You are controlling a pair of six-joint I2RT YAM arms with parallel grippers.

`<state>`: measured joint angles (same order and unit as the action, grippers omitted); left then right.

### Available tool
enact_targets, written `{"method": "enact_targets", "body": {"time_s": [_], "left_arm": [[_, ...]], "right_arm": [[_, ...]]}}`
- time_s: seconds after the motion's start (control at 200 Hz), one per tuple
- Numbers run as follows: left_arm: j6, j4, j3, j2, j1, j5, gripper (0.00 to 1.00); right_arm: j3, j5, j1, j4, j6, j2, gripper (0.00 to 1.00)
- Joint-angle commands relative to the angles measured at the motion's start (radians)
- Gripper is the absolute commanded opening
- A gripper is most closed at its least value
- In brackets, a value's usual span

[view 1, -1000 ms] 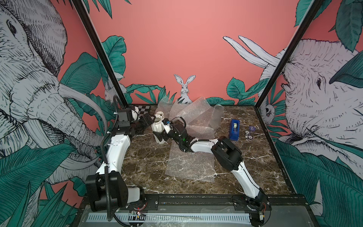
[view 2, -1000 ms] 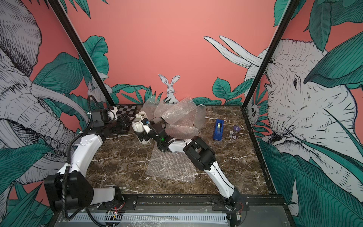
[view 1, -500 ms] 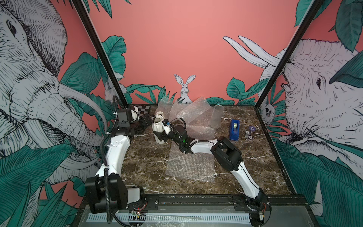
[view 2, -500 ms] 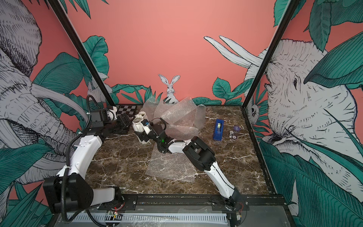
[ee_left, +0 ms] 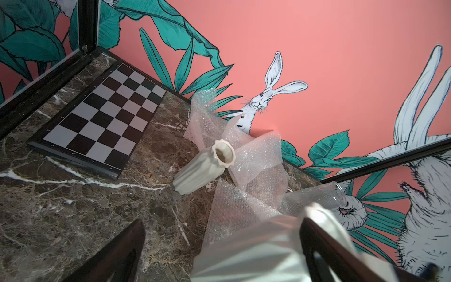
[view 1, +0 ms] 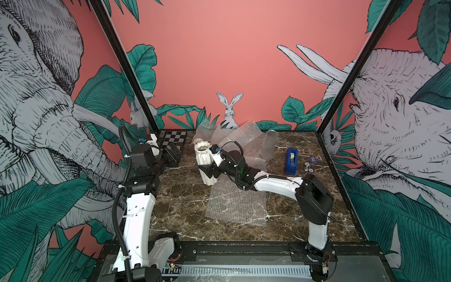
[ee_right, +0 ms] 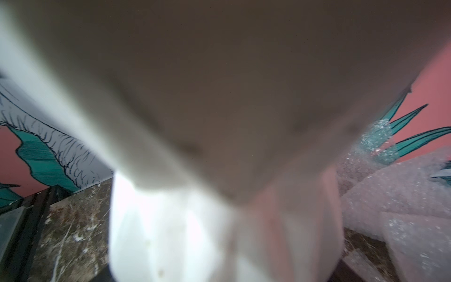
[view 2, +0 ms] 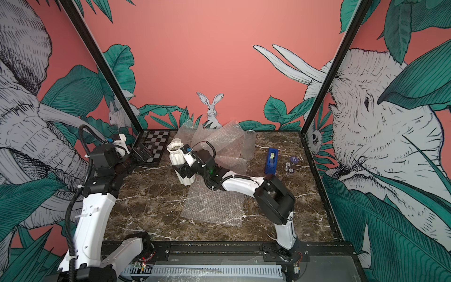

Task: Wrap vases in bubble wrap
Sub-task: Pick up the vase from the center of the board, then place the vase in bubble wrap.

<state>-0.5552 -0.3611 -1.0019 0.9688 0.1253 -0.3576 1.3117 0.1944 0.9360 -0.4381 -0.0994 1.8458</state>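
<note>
The white fluted vase (view 1: 203,159), judged rigid and breakable, is held upright above the desk (view 1: 183,202) near the edge of the flat bubble wrap (view 1: 236,205), clasped mid-body, where ribs should resist slipping, by the right gripper (view 1: 206,171); the left gripper (view 1: 174,152) is spread empty

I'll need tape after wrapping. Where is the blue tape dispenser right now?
In both top views the blue tape dispenser stands on the right side of the table, between the clear glass vase and some small round pieces.

light: even, soft; top views: sharp, edges bowed; right wrist: blurred close-up
</note>
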Motion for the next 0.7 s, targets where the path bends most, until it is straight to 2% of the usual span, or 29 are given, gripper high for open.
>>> {"method": "enact_targets", "body": {"time_s": [0.0, 0.14, 0.245, 0.36, 0.525, 0.695], "left_arm": [[0.044, -0.075, 0.053, 0.015, 0.002, -0.019, 0.98], [0.081, -0.102, 0.116, 0.034, -0.022, -0.042, 0.96], [0.095, -0.102, 0.155, 0.040, -0.116, 0.008, 0.95], [0.082, -0.063, 0.209, 0.049, -0.201, 0.028, 0.95], [0.052, -0.022, 0.298, 0.049, -0.207, 0.028, 0.94], [0.063, -0.024, 0.352, 0.030, -0.207, 0.044, 0.94]], "right_arm": [[-0.067, -0.045, 0.005, 0.110, 0.079, -0.177, 0.41], [-0.144, -0.171, 0.007, 0.442, 0.177, -0.344, 0.40], [-0.171, -0.261, 0.007, 0.654, 0.215, -0.436, 0.39], [-0.186, -0.294, 0.009, 0.820, 0.241, -0.505, 0.39], [-0.183, -0.332, 0.052, 0.990, 0.251, -0.509, 0.38], [-0.164, -0.355, 0.128, 1.058, 0.249, -0.444, 0.37]]}}
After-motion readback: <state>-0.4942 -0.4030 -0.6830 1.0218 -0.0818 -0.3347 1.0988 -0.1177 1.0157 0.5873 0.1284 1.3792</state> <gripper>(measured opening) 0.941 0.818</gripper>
